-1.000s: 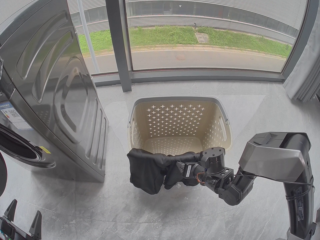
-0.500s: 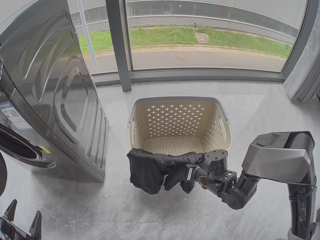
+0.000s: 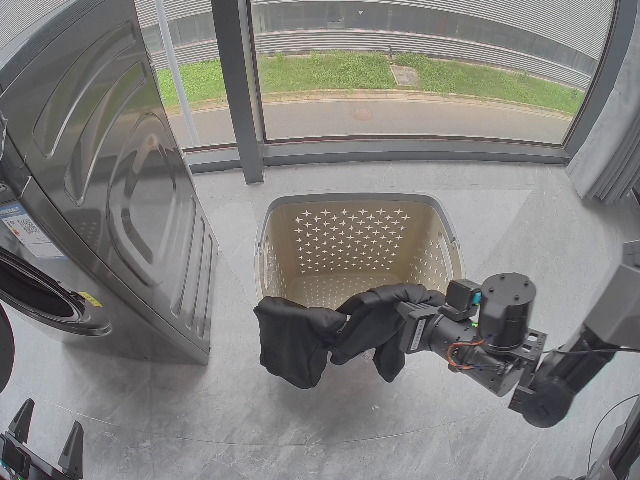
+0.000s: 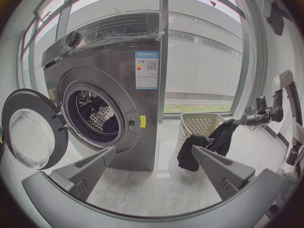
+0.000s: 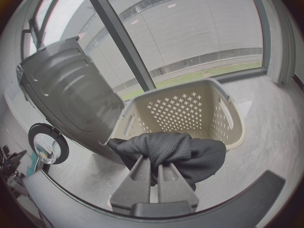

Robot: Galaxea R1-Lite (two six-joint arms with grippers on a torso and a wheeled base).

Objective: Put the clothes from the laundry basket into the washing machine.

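Observation:
A black garment (image 3: 313, 338) hangs over the near rim of the beige laundry basket (image 3: 360, 248), one end draped outside it. My right gripper (image 3: 393, 321) is shut on the garment's other end, lifting it above the rim; the right wrist view shows the fingers (image 5: 142, 171) pinching the black mesh cloth (image 5: 171, 148). The grey washing machine (image 3: 87, 168) stands at the left, its round door (image 4: 30, 130) swung open, dark clothes in the drum (image 4: 95, 116). My left gripper (image 4: 152, 152) hovers open and empty in front of the machine, low at the near left (image 3: 43, 435).
The basket (image 4: 196, 124) sits on the grey floor between the machine and a large window (image 3: 400, 55). A curtain (image 3: 610, 148) hangs at the far right. Open floor (image 3: 233, 421) lies between the basket and me.
My right gripper has risen, pulling the garment's end higher above the basket rim. The left arm has not moved.

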